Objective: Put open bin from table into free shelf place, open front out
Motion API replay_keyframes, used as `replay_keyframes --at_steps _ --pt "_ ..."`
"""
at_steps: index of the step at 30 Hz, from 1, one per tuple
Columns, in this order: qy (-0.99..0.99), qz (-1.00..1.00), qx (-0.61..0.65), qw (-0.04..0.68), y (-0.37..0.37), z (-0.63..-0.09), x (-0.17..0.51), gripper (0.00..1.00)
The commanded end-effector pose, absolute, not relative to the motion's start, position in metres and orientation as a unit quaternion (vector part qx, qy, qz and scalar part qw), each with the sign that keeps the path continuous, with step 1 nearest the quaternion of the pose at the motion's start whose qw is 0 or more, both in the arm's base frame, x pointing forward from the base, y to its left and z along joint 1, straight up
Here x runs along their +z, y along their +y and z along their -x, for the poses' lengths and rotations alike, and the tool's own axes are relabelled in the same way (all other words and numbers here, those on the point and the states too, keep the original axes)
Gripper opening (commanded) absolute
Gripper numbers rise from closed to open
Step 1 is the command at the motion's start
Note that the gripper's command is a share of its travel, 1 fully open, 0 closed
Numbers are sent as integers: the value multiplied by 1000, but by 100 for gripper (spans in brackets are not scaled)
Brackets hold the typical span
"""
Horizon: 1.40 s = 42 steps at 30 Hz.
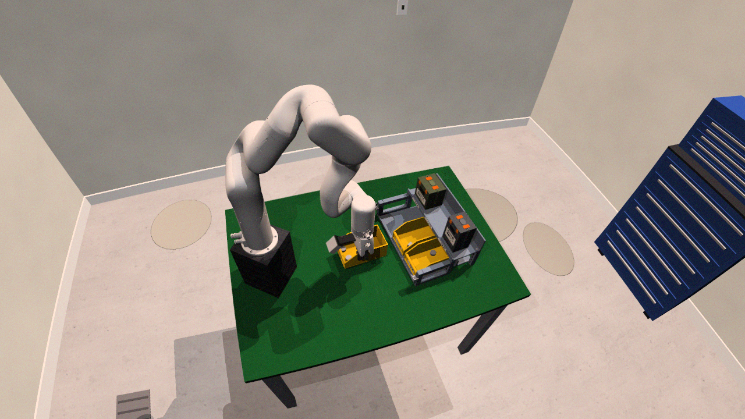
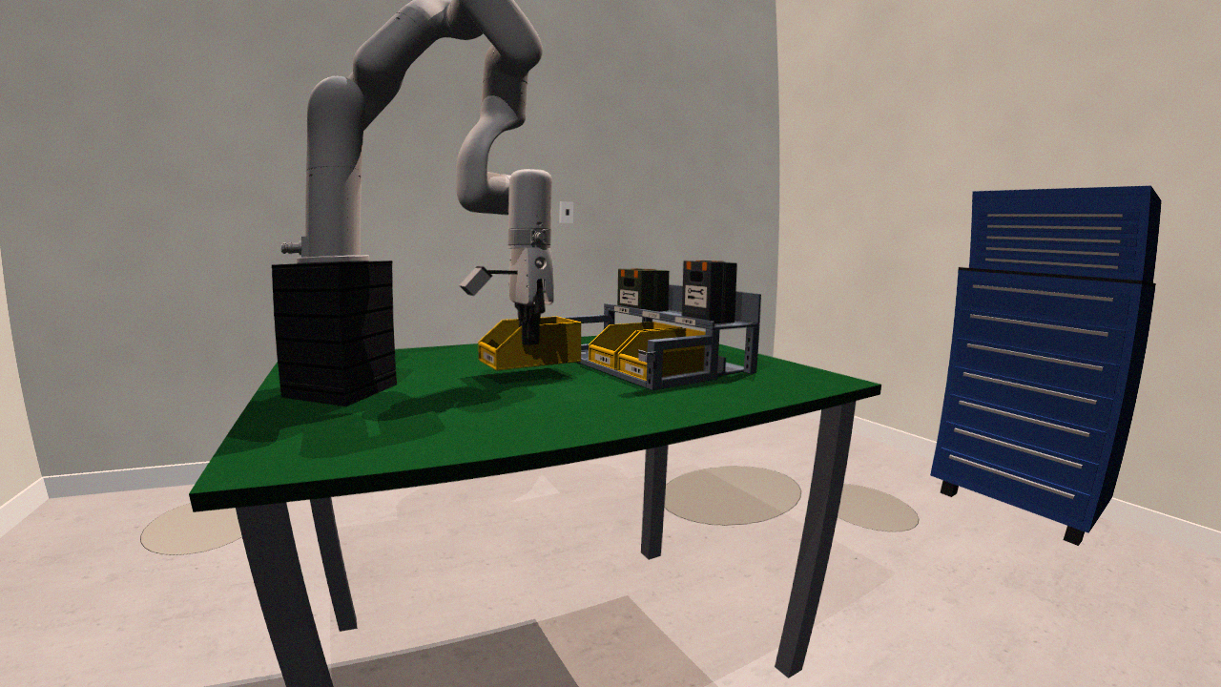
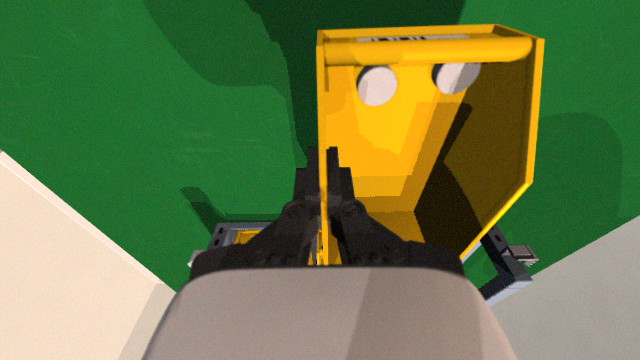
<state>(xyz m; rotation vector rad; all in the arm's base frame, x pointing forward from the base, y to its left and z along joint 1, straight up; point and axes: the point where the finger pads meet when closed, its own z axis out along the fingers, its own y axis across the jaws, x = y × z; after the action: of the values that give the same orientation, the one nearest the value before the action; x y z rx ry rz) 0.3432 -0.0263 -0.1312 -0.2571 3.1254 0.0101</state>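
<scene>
My gripper (image 3: 323,164) is shut on the left side wall of the yellow open bin (image 3: 425,140), one finger inside and one outside. Two grey discs (image 3: 377,85) lie in the bin at its front lip. In the exterior view the bin (image 2: 530,345) hangs a little above the green table, left of the shelf (image 2: 670,342), with its open front pointing away from the shelf. In the top view the gripper (image 1: 362,254) stands upright over the bin (image 1: 362,249). The shelf (image 1: 429,229) holds two yellow bins (image 1: 421,244). The free place (image 1: 403,210) is beside them at the far end.
Two black boxes (image 1: 431,190) (image 1: 459,230) stand on the shelf's upper board behind the bins. The arm's black pedestal (image 1: 263,260) is on the table's left side. A blue drawer cabinet (image 1: 682,208) stands on the floor to the right.
</scene>
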Motion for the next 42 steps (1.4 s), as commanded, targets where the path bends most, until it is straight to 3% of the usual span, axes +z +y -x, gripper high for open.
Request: replay_keyframes --at_steps 1,42 --pt "997 81 3 4 -27 -345 -130 0" --pt "997 81 3 4 11 -335 -132 0"
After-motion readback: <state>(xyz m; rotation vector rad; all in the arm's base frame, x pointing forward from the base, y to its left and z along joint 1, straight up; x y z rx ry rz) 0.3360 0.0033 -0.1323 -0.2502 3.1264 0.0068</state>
